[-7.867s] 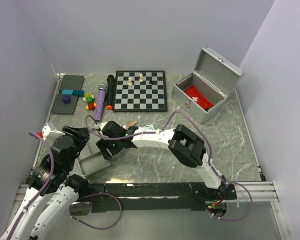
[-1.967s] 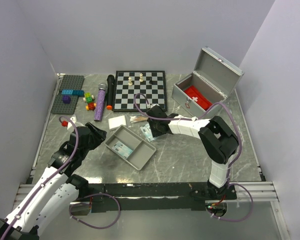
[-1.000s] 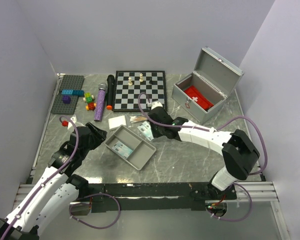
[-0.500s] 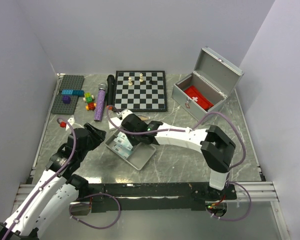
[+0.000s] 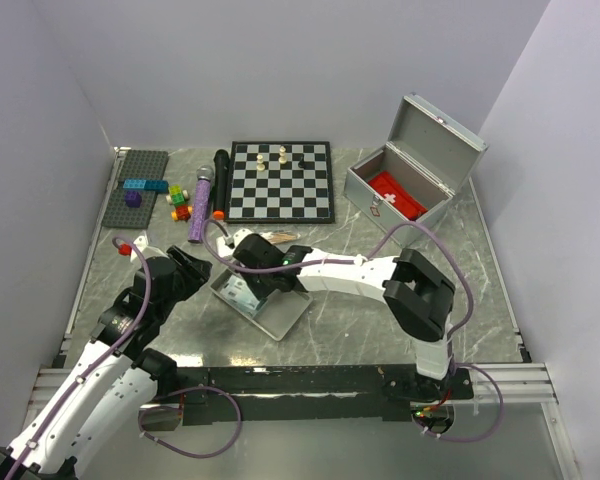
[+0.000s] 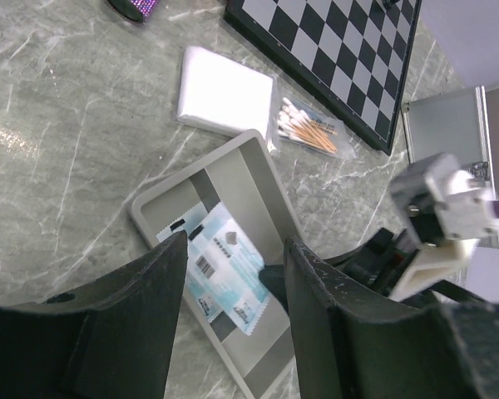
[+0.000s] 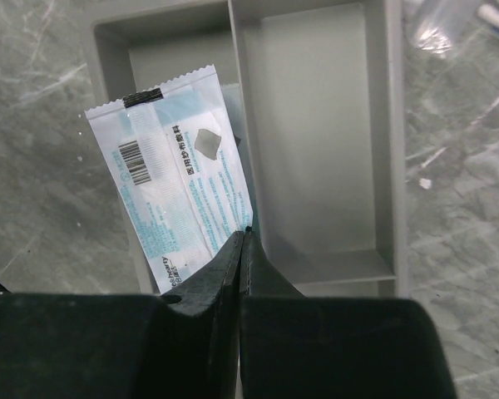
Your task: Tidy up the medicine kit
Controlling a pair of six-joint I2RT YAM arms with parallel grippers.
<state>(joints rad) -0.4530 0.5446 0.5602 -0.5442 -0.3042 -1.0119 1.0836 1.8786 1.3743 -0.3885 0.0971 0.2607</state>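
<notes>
A grey three-compartment tray (image 5: 286,318) lies on the marble table in front of the arms. My right gripper (image 7: 245,234) is shut on the edge of a blue-and-white sachet (image 7: 173,208) and holds it over the tray's (image 7: 384,125) left compartment. A second sachet seems to lie beneath it. My left gripper (image 6: 235,243) hovers open just left of the tray (image 6: 258,162), with the sachet (image 6: 224,264) seen between its fingers but not touched. The open metal medicine kit box (image 5: 405,215) stands at the back right with a red pouch (image 5: 395,193) inside.
A white gauze pad (image 6: 224,91) and a bag of cotton swabs (image 6: 312,129) lie beyond the tray. A chessboard (image 5: 280,180), a purple microphone (image 5: 201,205), a black microphone (image 5: 220,182) and a brick plate (image 5: 138,185) line the back.
My right arm swung left from the table beside the tray, carrying the sachet over the tray's left compartment. The left arm has moved down and a little sideways.
</notes>
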